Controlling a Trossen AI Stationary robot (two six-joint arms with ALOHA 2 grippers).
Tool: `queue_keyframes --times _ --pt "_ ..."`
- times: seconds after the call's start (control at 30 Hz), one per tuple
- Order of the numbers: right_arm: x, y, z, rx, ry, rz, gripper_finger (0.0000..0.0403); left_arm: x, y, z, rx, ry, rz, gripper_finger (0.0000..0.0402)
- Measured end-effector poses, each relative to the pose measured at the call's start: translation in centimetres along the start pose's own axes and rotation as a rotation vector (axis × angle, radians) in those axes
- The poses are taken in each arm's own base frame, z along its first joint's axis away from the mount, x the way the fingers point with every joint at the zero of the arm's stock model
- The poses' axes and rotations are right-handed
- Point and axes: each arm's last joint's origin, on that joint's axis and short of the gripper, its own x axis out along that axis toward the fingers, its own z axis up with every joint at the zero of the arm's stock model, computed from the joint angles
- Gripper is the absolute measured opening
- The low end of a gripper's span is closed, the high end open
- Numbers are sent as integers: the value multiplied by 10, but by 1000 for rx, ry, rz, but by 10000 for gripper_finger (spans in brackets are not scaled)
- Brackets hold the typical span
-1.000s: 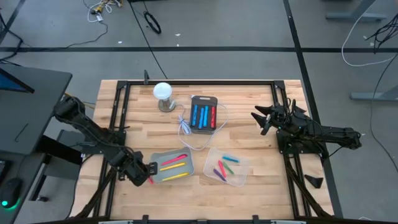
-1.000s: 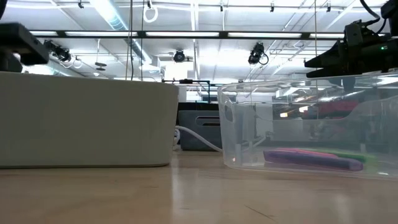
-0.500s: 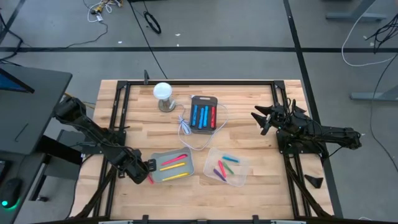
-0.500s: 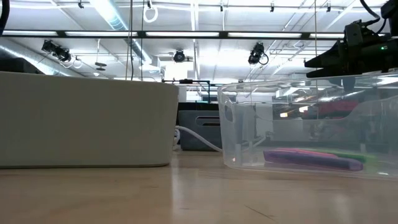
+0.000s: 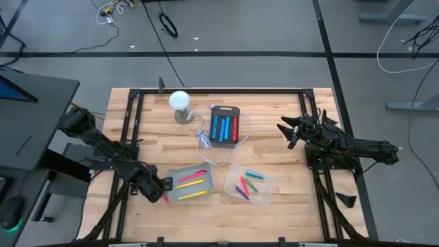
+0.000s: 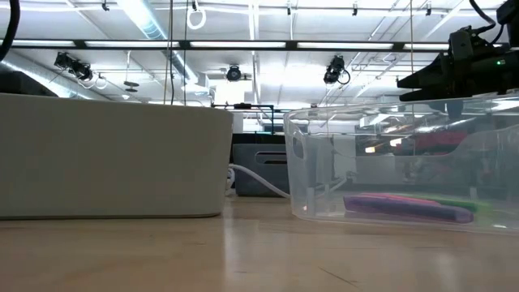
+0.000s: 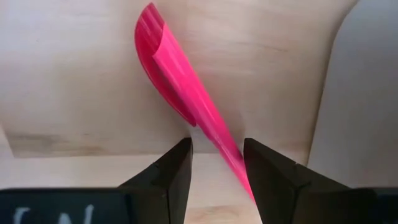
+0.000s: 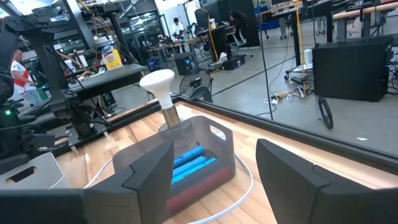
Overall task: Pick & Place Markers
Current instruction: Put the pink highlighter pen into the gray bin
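At the near left of the tabletop (image 5: 281, 175), the left claw (image 5: 164, 191) sits just off the left end of the grey tray (image 5: 173, 177). Its fingers (image 7: 171, 177) are part open around a pink marker (image 7: 186, 93), which runs out from between them over the bare wood, with the tray's pale wall close beside it. Inside the tray lie more markers, a pink one (image 5: 193, 177) and two yellow ones (image 5: 194, 194).

Toward the middle, at the far side, a dark case (image 5: 225, 127) holds blue markers (image 5: 219, 127) and a red one (image 5: 235, 129), with a white cable (image 5: 206, 144) looped around it and a white round-topped lamp (image 5: 180, 101) to its left.

Right of the tray, near the front edge, a clear bin (image 5: 250, 184) contains several markers in purple, green, red and blue (image 5: 245, 182).

At the far right, the right claw (image 5: 288, 130) hovers well apart from all the markers, its fingers (image 8: 149, 180) spread wide and empty, pointing toward the dark case.
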Motion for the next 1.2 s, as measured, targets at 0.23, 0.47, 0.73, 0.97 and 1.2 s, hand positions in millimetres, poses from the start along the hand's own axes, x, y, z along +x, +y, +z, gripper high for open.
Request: queue_keyframes --times 0.23,0.47,0.73,0.97,1.2 --pt "0 0 0 -1 1 0 231 0 1 0 -18 7 16 128" --pt "0 0 0 -1 0 0 231 0 2 0 -7 19 40 59" --pt "0 0 0 -1 1 0 231 -5 1 -1 -7 29 30 30" --pt "0 0 0 -1 1 0 231 -20 3 -4 14 38 32 34" --pt "0 0 0 -1 0 0 231 -35 4 -9 63 44 28 35"
